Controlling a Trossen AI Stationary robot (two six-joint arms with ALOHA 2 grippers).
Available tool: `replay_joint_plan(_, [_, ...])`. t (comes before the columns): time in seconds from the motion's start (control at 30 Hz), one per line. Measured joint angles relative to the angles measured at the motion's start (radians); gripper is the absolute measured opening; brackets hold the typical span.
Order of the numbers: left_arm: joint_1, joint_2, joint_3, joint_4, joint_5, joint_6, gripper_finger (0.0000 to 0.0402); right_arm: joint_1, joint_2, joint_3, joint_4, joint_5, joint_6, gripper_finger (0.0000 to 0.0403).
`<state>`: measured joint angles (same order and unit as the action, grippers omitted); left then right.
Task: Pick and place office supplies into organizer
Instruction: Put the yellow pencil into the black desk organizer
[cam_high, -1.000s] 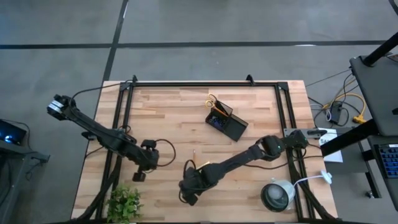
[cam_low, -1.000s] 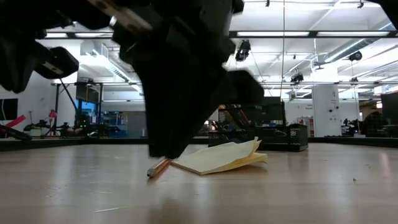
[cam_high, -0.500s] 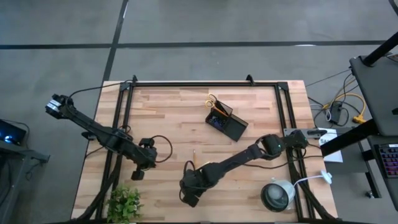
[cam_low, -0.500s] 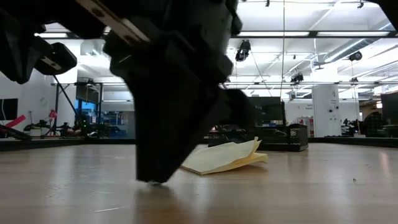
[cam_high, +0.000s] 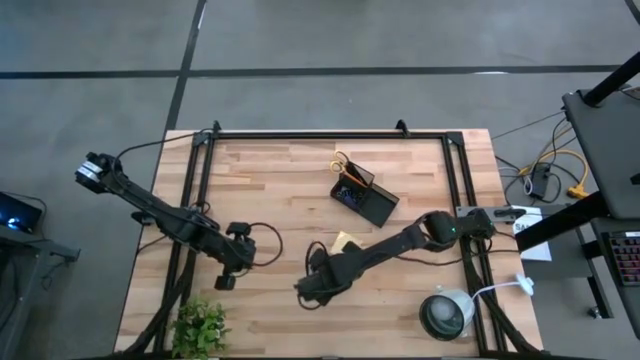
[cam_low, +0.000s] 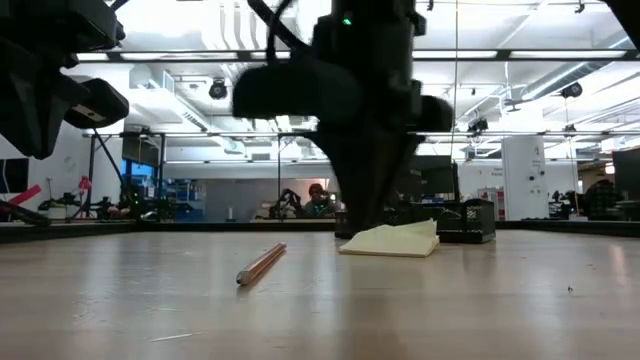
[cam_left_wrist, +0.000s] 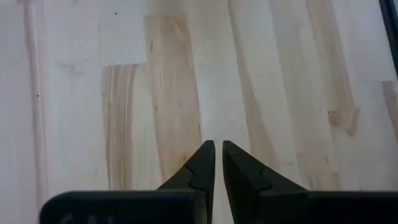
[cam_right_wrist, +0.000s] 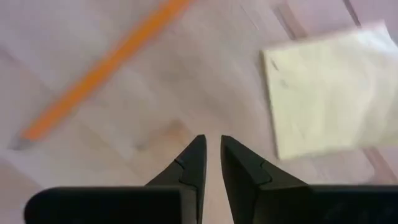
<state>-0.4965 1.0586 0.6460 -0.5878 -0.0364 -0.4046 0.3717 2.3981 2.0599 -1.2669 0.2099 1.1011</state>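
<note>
An orange pencil (cam_low: 262, 263) (cam_right_wrist: 106, 61) lies flat on the wood. Behind it lies the yellow sticky-note pad (cam_low: 392, 242) (cam_right_wrist: 322, 93) (cam_high: 345, 242). My right gripper (cam_right_wrist: 211, 146) (cam_high: 308, 293) hangs shut above the table between pencil and pad and holds nothing. The black organizer (cam_high: 366, 196) stands farther back, with the yellow scissor handles (cam_high: 341, 161) sticking out of its cup. My left gripper (cam_left_wrist: 217, 149) (cam_high: 223, 282) is shut over bare wood at the table's left.
A green plant (cam_high: 200, 327) stands at the near left corner and a round grey-white lamp (cam_high: 446, 314) at the near right. Black frame rails (cam_high: 200, 180) run along the table's sides. The yellow pad lies between the right arm and the organizer.
My right gripper came down at the pencil's near end, then rose and drew back toward the far right and now stands by the pad. The pencil lies where it was. The pad's raised top sheets have settled flatter.
</note>
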Motion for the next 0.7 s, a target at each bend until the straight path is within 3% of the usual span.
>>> replay_joint_plan(0.1, [0.0,0.007,0.0,0.006,0.0,-0.006,0.0015,0.001,-0.001,-0.003,0.026,-0.082,0.019,0.0038])
replay_joint_plan(0.23, [0.001,0.006,0.0,0.015,0.026,0.014,0.0015,0.006,-0.015,-0.001,0.206,-0.269,0.006,0.0038])
replay_joint_plan(0.3, [0.005,0.006,0.0,0.029,0.059,0.029,0.0015,0.011,-0.015,0.0,0.267,-0.25,0.042,0.0038])
replay_joint_plan(0.47, [0.005,0.005,0.0,0.06,0.079,0.037,0.0015,-0.017,-0.015,0.004,0.245,-0.073,0.112,0.0038])
replay_joint_plan(0.7, [0.005,0.002,0.0,0.062,0.08,0.019,0.0015,-0.143,-0.01,-0.053,0.236,-0.033,0.053,0.0038])
